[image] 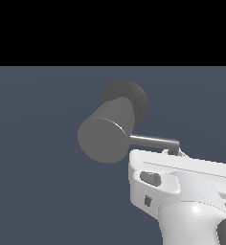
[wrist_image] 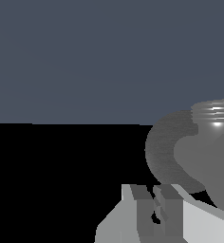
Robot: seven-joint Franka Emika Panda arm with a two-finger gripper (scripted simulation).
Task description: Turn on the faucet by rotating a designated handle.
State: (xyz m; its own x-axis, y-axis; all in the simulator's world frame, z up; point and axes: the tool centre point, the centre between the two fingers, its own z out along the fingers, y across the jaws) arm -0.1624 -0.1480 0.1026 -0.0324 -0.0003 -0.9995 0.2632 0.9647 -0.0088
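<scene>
where the handle [image: 153, 140] ends, the white tool [image: 175, 152] hides its fingers; its spread is unclear

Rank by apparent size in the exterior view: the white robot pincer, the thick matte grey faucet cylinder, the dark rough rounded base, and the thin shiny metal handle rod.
1. White robot pincer, though it is nearest the camera.
2. Thick matte grey faucet cylinder.
3. Dark rough rounded base, partly hidden behind the cylinder, so unsure.
4. Thin shiny metal handle rod.
</scene>
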